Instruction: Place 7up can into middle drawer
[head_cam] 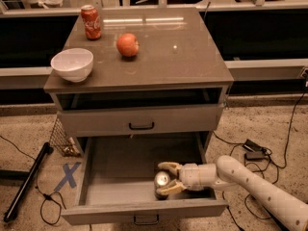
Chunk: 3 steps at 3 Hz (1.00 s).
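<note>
The 7up can [162,181] stands upright on the floor of the open middle drawer [115,177], near its front right part; I see mostly its silver top. My gripper [166,177] reaches in from the right, its fingers [168,166] on either side of the can and spread wide open. The white arm runs off to the lower right.
On the cabinet top [159,52] stand a red cola can [91,22], an apple [127,44] and a white bowl [72,64]. The upper drawer front [141,120] with a black handle is shut. Cables [255,150] lie on the floor at right, a black pole [26,182] and a blue X [67,175] at left.
</note>
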Available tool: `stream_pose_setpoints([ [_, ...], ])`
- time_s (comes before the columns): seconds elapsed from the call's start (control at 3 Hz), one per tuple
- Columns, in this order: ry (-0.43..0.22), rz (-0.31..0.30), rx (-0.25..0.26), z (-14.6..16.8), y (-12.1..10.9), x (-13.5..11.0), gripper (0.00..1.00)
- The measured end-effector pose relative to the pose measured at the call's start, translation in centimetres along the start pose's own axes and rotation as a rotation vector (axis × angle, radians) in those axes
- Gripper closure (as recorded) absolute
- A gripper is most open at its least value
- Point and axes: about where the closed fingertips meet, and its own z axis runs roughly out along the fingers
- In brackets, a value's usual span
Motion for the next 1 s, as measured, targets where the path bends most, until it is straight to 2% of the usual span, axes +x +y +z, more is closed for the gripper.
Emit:
stream_pose_setpoints([
  [0.33, -0.025, -0.016, 0.004, -0.3, -0.3, -1.4, 0.0],
  [0.67, -0.041, -0.055, 0.08, -2.9, -1.0, -5.0, 0.0],
  [1.0, -0.022, -0.025, 0.182, -6.5, -1.3, -9.2, 0.0],
])
